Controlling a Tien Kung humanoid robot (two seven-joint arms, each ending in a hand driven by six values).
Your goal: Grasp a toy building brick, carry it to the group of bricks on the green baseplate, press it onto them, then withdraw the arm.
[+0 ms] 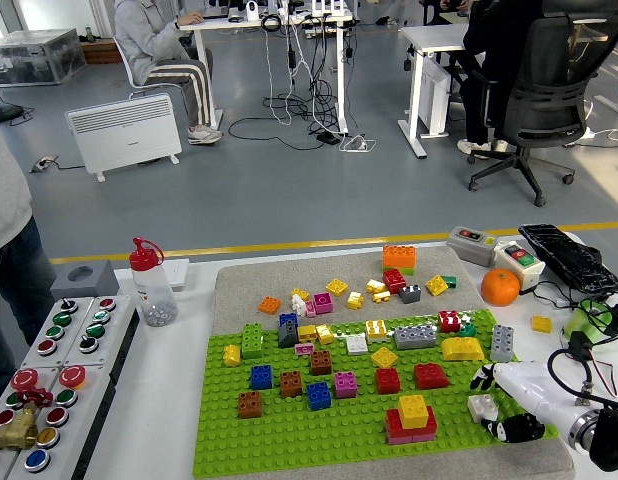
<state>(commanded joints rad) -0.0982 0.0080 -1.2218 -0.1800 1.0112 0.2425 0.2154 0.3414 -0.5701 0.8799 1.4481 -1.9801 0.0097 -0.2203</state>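
Head view, the only one we get: low in the right corner the right hand [509,400] reaches in over the counter [169,400], white shell with black fingertips, and its fingers [517,428] are curled loosely around a white brick [481,407] sitting at the lower right edge of the green baseplate [289,440]. One dark fingertip sits above the brick, another below, but I cannot tell whether they are truly pinching it or just bracketing it; the brick looks to be resting on the plate. Left of it, just beside, stands the target group, a yellow brick on a red and pink stack [412,418]. The left hand is nowhere in frame. Scattered bricks fill the middle of the frame, an orange [500,287] sits at right, a squeeze bottle [149,282] at left. Risks, as I judge them: the grip seems shallow, so the small brick could twist or pop free on lift; the stack is so close that a sweeping thumb might knock it; and a slightly skewed press would leave the studs unseated.
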